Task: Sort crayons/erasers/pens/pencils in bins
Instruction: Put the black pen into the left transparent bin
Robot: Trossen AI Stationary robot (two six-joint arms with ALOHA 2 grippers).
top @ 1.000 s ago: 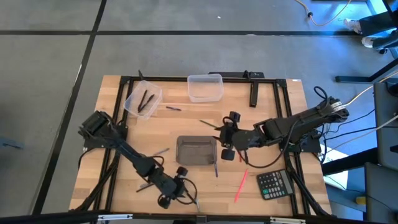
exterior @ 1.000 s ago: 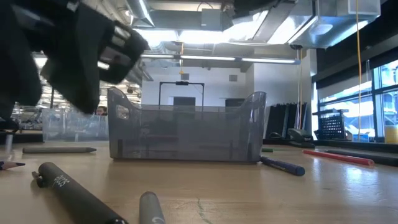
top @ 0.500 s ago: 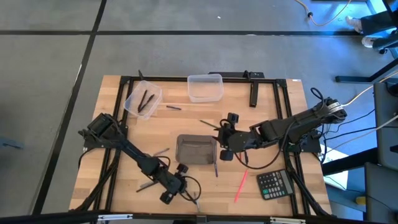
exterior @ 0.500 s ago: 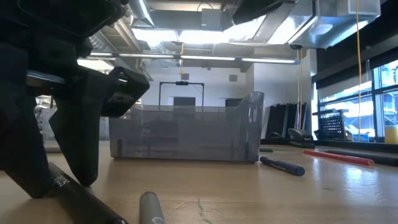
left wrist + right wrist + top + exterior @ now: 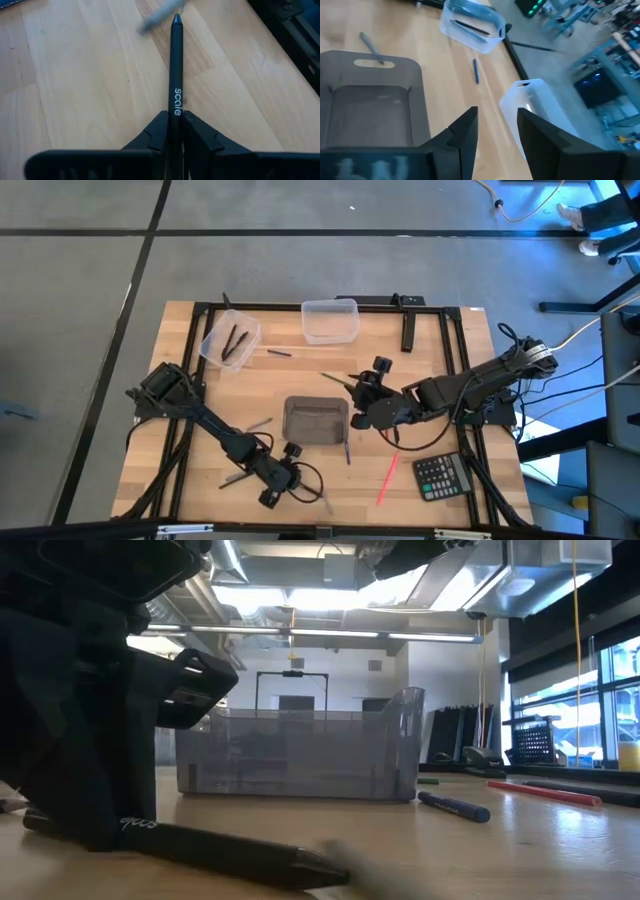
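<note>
My left gripper [image 5: 288, 478] is low at the table's near edge, shut on a black pen [image 5: 175, 65] printed "scale". A blurred grey stick [image 5: 159, 19] lies by the pen's tip. My right gripper [image 5: 372, 393] is open and empty above the right end of the smoky grey bin [image 5: 316, 422]. A clear bin [image 5: 229, 338] at the far left holds dark sticks. A second clear bin [image 5: 330, 320] stands at the far middle. A red pencil [image 5: 387, 478], a blue pen [image 5: 347, 450] and a grey stick [image 5: 258, 423] lie on the wood. My left gripper pinches the black pen between its two fingers on the barrel behind the print [image 5: 176, 111]. The fingers lie along the pen, whose pointed end [image 5: 176, 21] sticks out ahead. In the low view the pen [image 5: 210, 845] lies nearly level at table height. Whether it is clear of the wood I cannot tell.
A black calculator [image 5: 443, 476] lies at the near right, and a thick black bar [image 5: 408, 335] at the far right. A short pen [image 5: 279, 354] lies near the left clear bin. A black frame [image 5: 330, 304] runs round the table.
My left gripper has come down onto the black pen and taken hold of it. The pen has turned about on the table: it pointed toward the low camera and now lies across that view. The grey stick beside it has been knocked and is moving.
</note>
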